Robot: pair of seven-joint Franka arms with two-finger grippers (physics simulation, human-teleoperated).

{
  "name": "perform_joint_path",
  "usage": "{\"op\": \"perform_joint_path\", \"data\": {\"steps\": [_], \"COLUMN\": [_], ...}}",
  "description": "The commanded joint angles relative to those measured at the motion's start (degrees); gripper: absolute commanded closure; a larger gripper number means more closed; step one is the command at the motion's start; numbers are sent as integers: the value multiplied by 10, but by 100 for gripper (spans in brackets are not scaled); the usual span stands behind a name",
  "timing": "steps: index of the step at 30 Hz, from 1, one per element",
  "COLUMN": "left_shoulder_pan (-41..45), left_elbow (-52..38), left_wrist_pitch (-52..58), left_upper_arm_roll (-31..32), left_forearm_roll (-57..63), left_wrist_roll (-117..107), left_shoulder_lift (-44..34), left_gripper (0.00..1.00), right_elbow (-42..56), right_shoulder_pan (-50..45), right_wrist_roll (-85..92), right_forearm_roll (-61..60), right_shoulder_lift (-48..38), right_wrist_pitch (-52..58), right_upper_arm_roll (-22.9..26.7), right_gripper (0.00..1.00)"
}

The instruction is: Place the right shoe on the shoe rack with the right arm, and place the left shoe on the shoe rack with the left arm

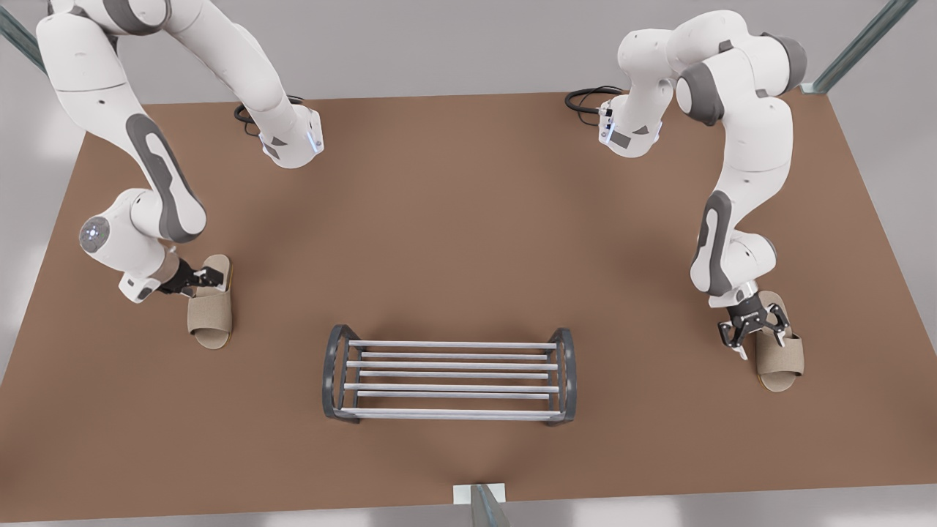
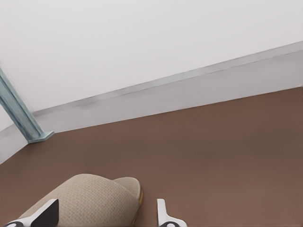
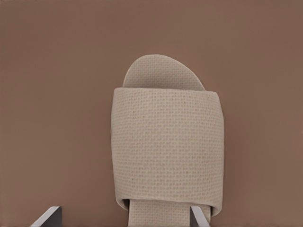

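Observation:
The left shoe, a beige open-toe slipper, lies flat on the brown table at the front view's left. My left gripper is tilted low over its heel end, open, with the slipper partly between the fingertips. Another beige slipper, the right shoe, lies at the front view's right. My right gripper hangs straight above it, open, and its fingers straddle the strap. The shoe rack stands between the two shoes near the table's front edge, with nothing on its silver rods.
Both arm bases stand at the back of the table with black cables beside them. A teal frame post rises at the front edge, and another stands by the wall.

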State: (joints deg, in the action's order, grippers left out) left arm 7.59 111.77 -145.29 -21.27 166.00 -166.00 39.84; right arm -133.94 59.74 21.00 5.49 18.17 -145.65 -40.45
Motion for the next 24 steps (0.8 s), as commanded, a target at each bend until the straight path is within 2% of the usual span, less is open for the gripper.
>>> {"op": "perform_joint_path", "data": {"steps": [1, 3, 7, 11, 19, 24], "left_shoulder_pan": [1, 1, 1, -2, -21, -24], "left_elbow": [0, 6, 74, 115, 98, 76], "left_wrist_pitch": [2, 1, 0, 41, 62, 64], "left_upper_arm_roll": [0, -2, -5, -11, -6, 6], "left_forearm_roll": [3, 3, 4, 6, 23, 22], "left_wrist_roll": [-470, -470, -469, -469, -470, -470], "left_shoulder_lift": [-1, -14, -78, -70, -33, -12], "left_gripper": [0, 0, 0, 0, 0, 0], "right_elbow": [4, 18, 32, 32, 62, 100], "right_shoulder_pan": [0, -1, 0, 3, 10, 11], "right_wrist_roll": [-51, -51, -51, -51, -42, -32], "right_forearm_roll": [1, 3, 14, 20, 33, 53], "right_shoulder_lift": [8, 25, 45, 46, 53, 82], "right_wrist_pitch": [-1, -1, -8, -9, -3, -3], "right_upper_arm_roll": [1, 3, 6, 6, 6, 32], "right_gripper": [0, 0, 0, 0, 0, 0]}}
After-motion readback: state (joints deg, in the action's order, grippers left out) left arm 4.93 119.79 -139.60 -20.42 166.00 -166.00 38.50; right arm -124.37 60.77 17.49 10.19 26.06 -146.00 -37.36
